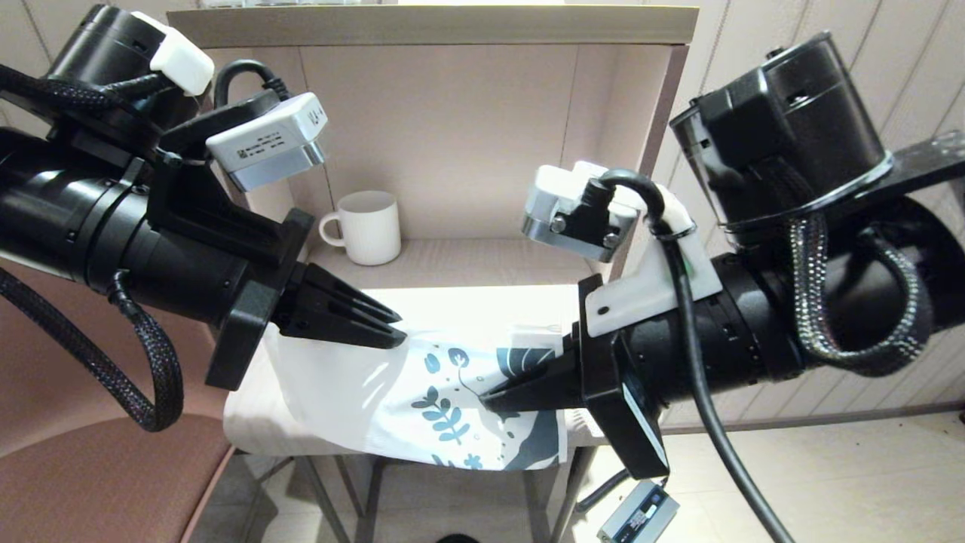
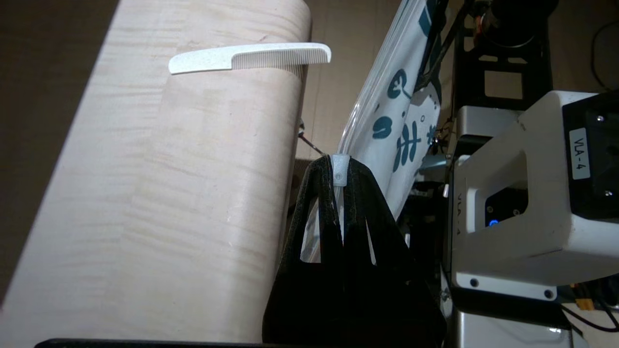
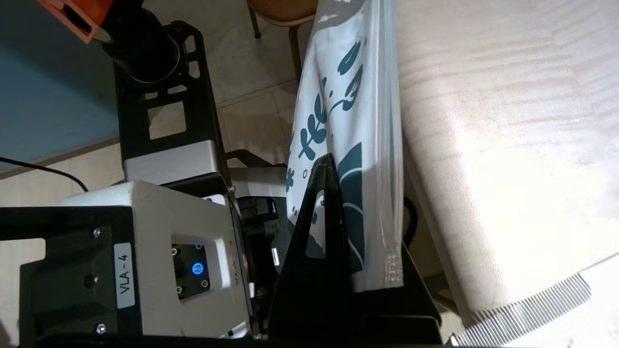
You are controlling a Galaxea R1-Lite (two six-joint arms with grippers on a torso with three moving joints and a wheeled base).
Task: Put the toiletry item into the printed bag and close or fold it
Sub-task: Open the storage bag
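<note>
Both grippers hold the printed bag (image 1: 422, 392) lifted at the desk (image 1: 249, 422) edge: left gripper (image 1: 396, 332) at 9 o'clock pinches the zip slider (image 2: 341, 170); right gripper (image 1: 490, 400) at 3 o'clock pinches the printed end. The comb (image 2: 251, 57) lies outside on the desk; judging by this, the bag must be opened next.

White, pale wood and dark blue-green print

We see a white printed bag (image 1: 422, 392) patterned with dark blue-green leaves and flowers toward its right end, plain white at its left. The comb (image 2: 251, 57) is white with faint speckles. The counter (image 2: 159, 193) is pale, light-grained wood. Far behind stands a white mug (image 1: 367, 226). Both hands, the left hand (image 1: 377, 324) and the right hand (image 1: 505, 396), are black, with white and silver cameras above them.
</note>
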